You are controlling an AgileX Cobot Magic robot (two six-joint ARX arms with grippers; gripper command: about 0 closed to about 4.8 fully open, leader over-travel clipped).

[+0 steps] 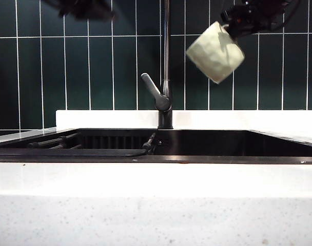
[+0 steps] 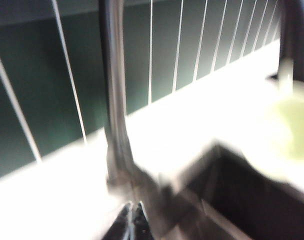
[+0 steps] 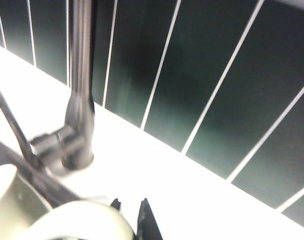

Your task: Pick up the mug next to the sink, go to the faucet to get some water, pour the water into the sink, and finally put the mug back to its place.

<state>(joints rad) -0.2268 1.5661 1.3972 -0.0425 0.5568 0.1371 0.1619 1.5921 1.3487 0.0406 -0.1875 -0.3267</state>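
1. The pale greenish-white dimpled ceramic mug (image 1: pixel 215 52) is held high in the air, right of the tall thin dark-metal faucet pipe (image 1: pixel 167 46) and well above the wide black rectangular sink (image 1: pixel 238 143). It is tilted, its base turned toward the lower right and its mouth toward the upper left. Judgement: this tilt fits the pouring step over the basin, or the carry just around it.

2. The right hand (image 1: pixel 237 24) sits at the upper right of the exterior view, grasping the mug by its handle. In the right wrist view the dark fingertips (image 3: pixel 148 222) are at the cream handle of the mug (image 3: pixel 77 222), which supports a handle grip.

3. No stream of water is visible at the faucet or from the mug; whether the mug holds any cannot be told.

4. The left hand (image 2: pixel 131 220) is clenched on nothing, fingertips pressed together. It hovers high at the upper left, near side of the faucet pipe (image 2: pixel 114 90). Judgement: it is placed clear of the mug's path and within reach of the angled grey lever handle (image 1: pixel 152 85).

5. The white speckled surface (image 1: pixel 156 205) around the sink bears no mug; the return step is judged outstanding.

6. Both wrist views are blurred; fine contact detail is uncertain.
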